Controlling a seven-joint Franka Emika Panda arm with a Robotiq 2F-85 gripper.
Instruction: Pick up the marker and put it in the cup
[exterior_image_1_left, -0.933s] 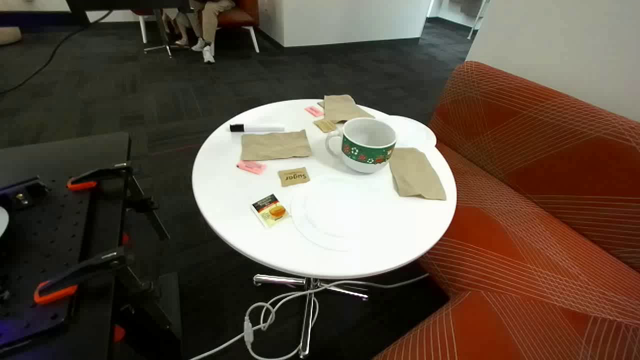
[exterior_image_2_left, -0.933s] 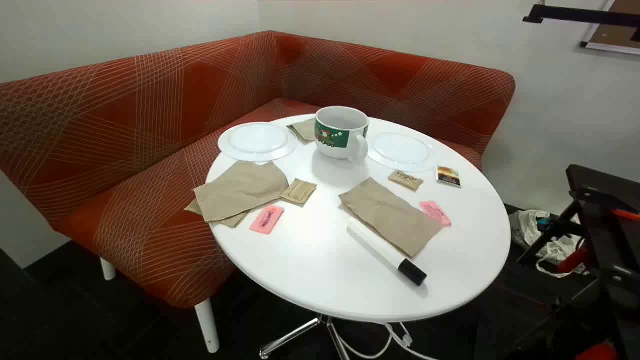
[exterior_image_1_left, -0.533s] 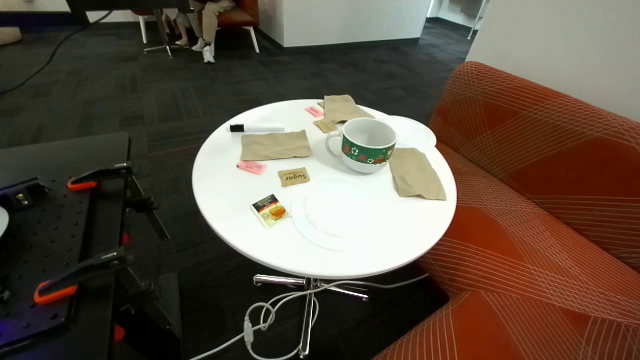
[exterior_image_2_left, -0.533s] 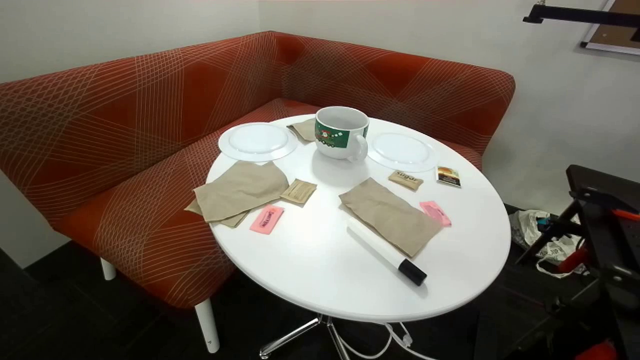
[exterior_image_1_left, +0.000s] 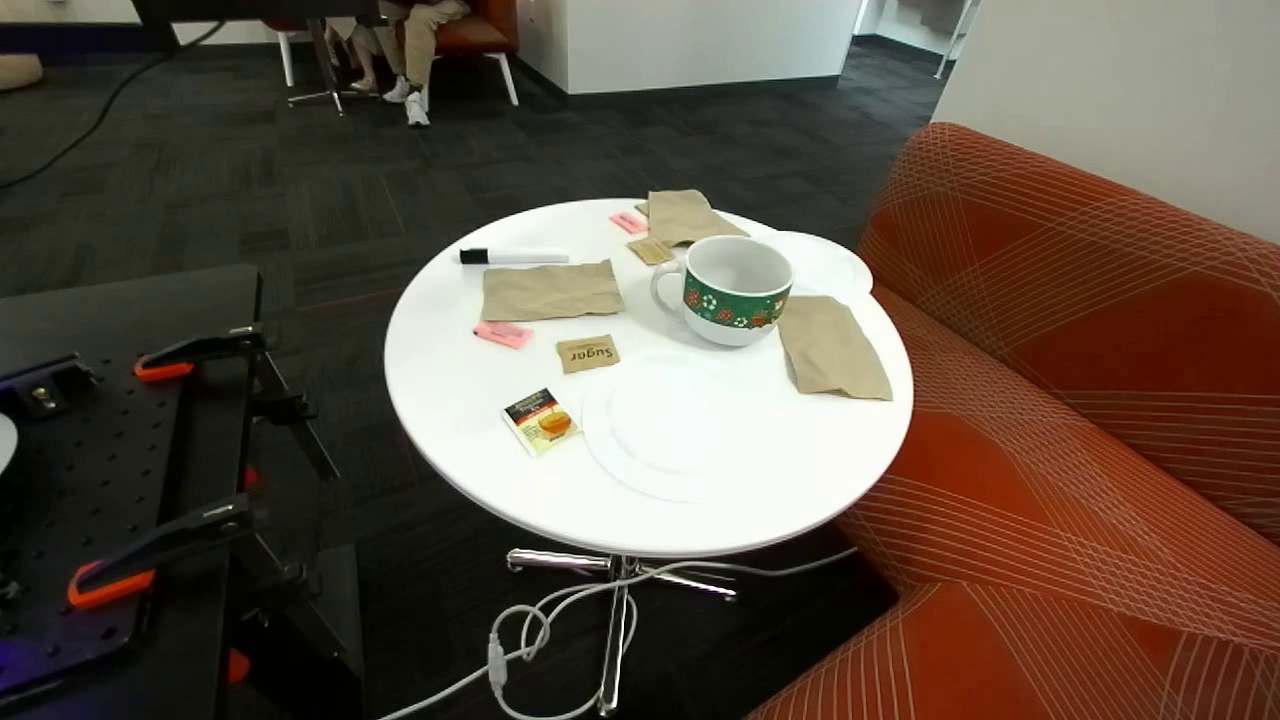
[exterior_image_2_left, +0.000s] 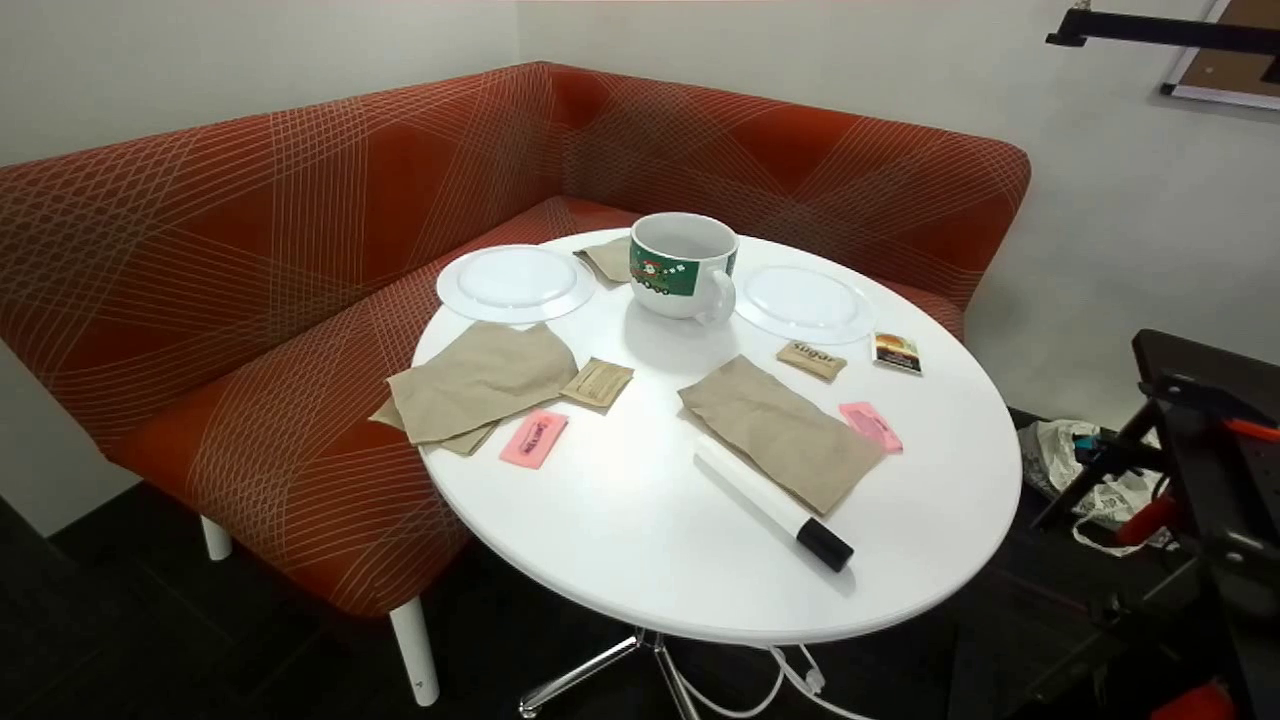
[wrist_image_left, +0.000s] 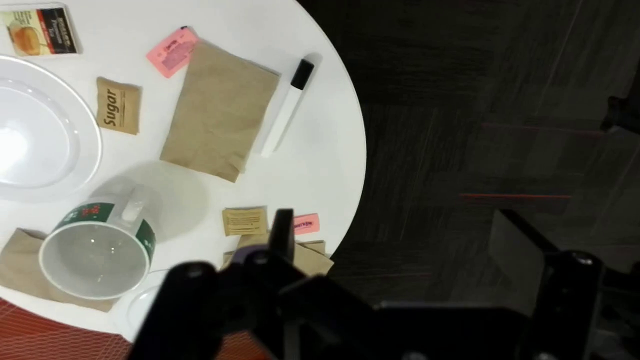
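The marker is a white stick with a black cap. It lies flat near the table's edge, beside a brown napkin, in both exterior views (exterior_image_1_left: 525, 256) (exterior_image_2_left: 760, 495) and in the wrist view (wrist_image_left: 282, 120). The cup is a wide white mug with a green printed band. It stands upright, its handle toward the marker's side, in both exterior views (exterior_image_1_left: 738, 308) (exterior_image_2_left: 665, 275) and at lower left in the wrist view (wrist_image_left: 95, 260). My gripper (wrist_image_left: 392, 215) is open and empty in the wrist view. Its fingers are apart above the table's edge and the dark floor, clear of marker and cup.
The round white table (exterior_image_1_left: 480, 400) carries brown napkins (exterior_image_1_left: 550, 292), pink packets (exterior_image_2_left: 534, 438), sugar packets (exterior_image_1_left: 588, 353), a tea bag packet (exterior_image_1_left: 540, 421) and clear plates (exterior_image_2_left: 515, 284). A red bench (exterior_image_2_left: 350, 330) borders it. A black table with clamps (exterior_image_1_left: 130, 500) stands nearby.
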